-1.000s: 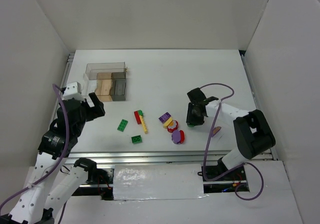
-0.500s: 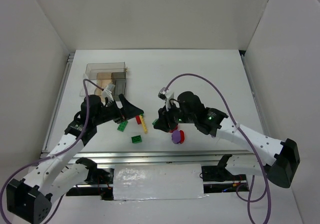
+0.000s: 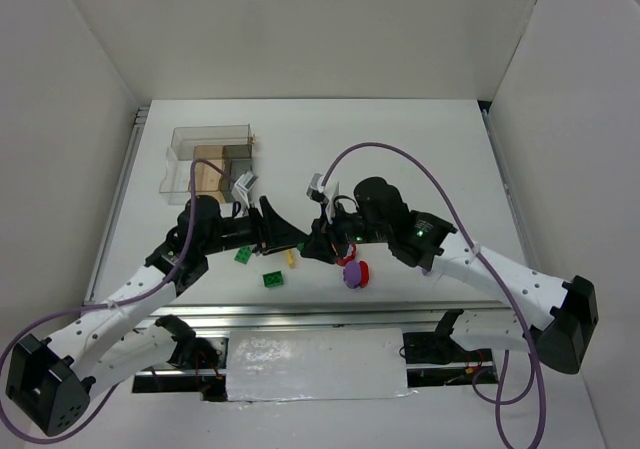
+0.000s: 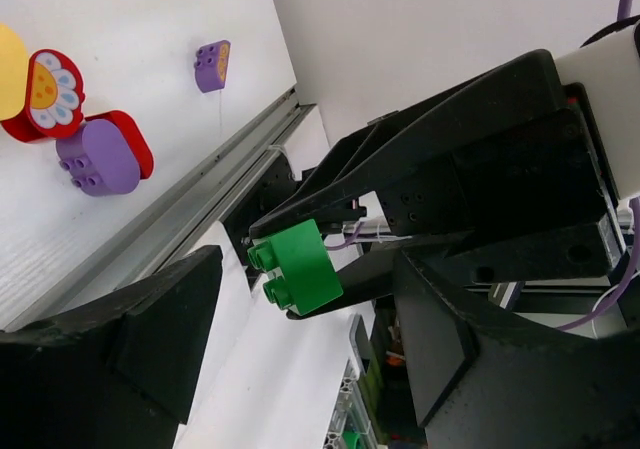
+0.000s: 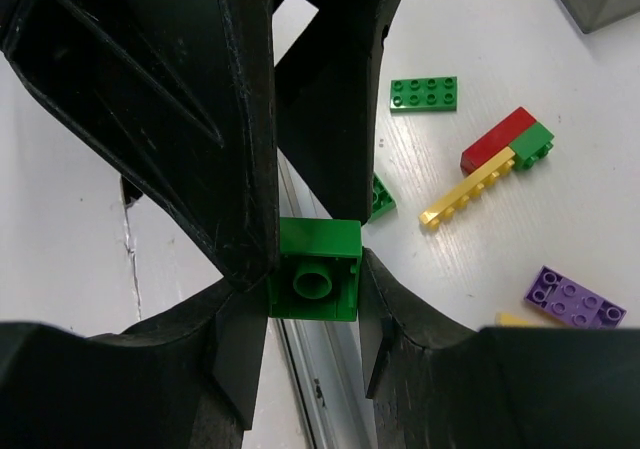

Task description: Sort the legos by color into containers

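Observation:
My right gripper (image 5: 315, 314) is shut on a green square brick (image 5: 318, 259) and holds it above the table, left of the lego pile. The brick also shows in the left wrist view (image 4: 295, 266), pinched between the right gripper's fingers. My left gripper (image 4: 310, 319) is open and faces the brick closely, one finger on each side of it. In the top view the left gripper (image 3: 290, 234) and the right gripper (image 3: 318, 244) meet tip to tip. The clear compartment box (image 3: 212, 159) stands at the back left.
On the table lie a green plate (image 5: 424, 93), a red-and-green brick (image 5: 505, 141), a yellow bar (image 5: 467, 188), a purple brick (image 5: 574, 299), a red flower disc (image 4: 45, 94) and a purple piece (image 4: 98, 155). Two green pieces (image 3: 244, 255) (image 3: 273, 279) lie near the front rail.
Both arms swung from the sides to the table's middle. The right gripper took hold of the green brick. The left gripper moved right until it faces the brick.

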You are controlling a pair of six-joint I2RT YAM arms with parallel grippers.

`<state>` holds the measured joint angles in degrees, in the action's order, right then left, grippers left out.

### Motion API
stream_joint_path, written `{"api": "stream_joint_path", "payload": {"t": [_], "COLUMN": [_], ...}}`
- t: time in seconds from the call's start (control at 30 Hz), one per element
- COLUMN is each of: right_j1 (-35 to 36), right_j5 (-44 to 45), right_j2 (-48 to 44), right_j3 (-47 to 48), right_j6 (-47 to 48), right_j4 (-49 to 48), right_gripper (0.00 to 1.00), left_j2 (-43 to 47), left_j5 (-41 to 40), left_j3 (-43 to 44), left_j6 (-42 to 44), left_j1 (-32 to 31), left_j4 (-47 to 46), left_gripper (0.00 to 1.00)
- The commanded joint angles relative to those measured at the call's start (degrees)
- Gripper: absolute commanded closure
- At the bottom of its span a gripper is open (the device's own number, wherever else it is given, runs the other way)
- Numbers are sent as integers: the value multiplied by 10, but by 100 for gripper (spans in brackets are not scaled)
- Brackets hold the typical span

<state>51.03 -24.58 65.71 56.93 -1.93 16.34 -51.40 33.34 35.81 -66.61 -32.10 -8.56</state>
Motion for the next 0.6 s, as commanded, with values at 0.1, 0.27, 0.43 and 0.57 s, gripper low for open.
{"api": "stream_joint_path", "payload": {"t": [0.1,0.27,0.43,0.57], "right_j1": [5,5,5,5], "right_j5": [3,37,66,82], "right_j2": [8,-4,-25,-23], "right_j3": [19,6,-8,-10], "right_j6": [10,4,-2,-3], "right_j4": [-46,-77,-108,-112], "right_gripper": [96,96,94,82], "left_j2": [-14,-29,-47,-47], "left_j5": [7,-1,-6,-20], "left_j3": [2,17,10,18], "left_j6": [-3,10,13,27], "left_j1": [-18,-36,-48,-55], "left_j4": [-34,-23,-20,-14], "left_gripper": [21,50,71,97]}}
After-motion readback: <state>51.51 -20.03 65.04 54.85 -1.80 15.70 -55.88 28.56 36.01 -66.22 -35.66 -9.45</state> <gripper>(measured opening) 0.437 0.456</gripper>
